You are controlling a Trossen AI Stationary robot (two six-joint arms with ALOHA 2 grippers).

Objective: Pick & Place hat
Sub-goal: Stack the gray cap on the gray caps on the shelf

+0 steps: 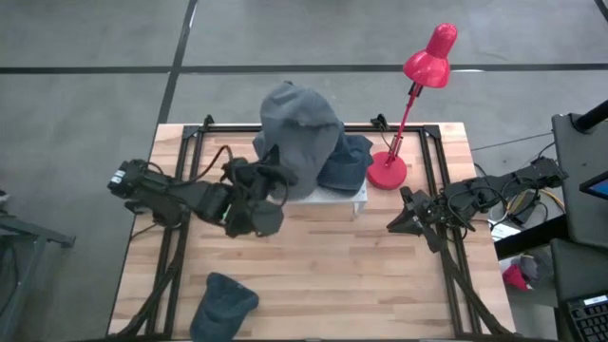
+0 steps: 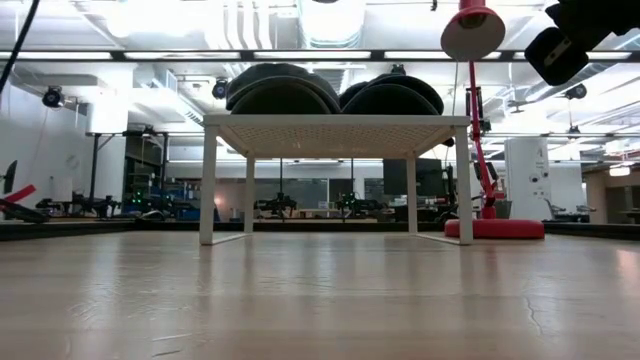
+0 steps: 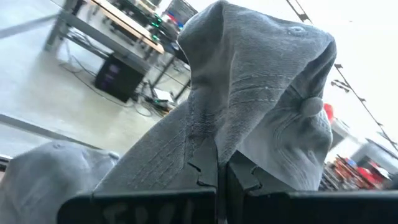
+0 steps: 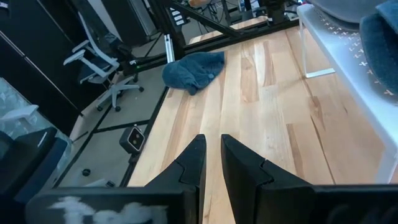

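Observation:
My left gripper point(image 3: 222, 177) is shut on a grey cloth hat point(image 1: 299, 119) and holds it up over the white stand point(image 1: 359, 197) at the table's far middle. A dark blue cap point(image 1: 346, 161) lies on the stand's right part. In the low view, two hats point(image 2: 280, 88) point(image 2: 392, 95) rest on the stand's top. Another grey hat point(image 3: 50, 177) shows below the held one. A blue hat point(image 1: 226, 302) lies crumpled on the table near the front left. My right gripper point(image 4: 213, 155) waits over the table's right side, fingers nearly together, with nothing between them. My left gripper pinches a bunched fold of the grey hat's cloth point(image 3: 208, 152) between its two fingers. The fingers lie about level and come from the table's left. The hat is lifted clear of the stand, and its crown with a small button point(image 3: 309, 107) bulges out beyond the fingertips.
A red desk lamp point(image 1: 408, 104) stands at the far right beside the stand, its base point(image 1: 387, 171) on the table. Bare wood spreads between the stand and the table's near edge. A dark frame runs along the table's sides.

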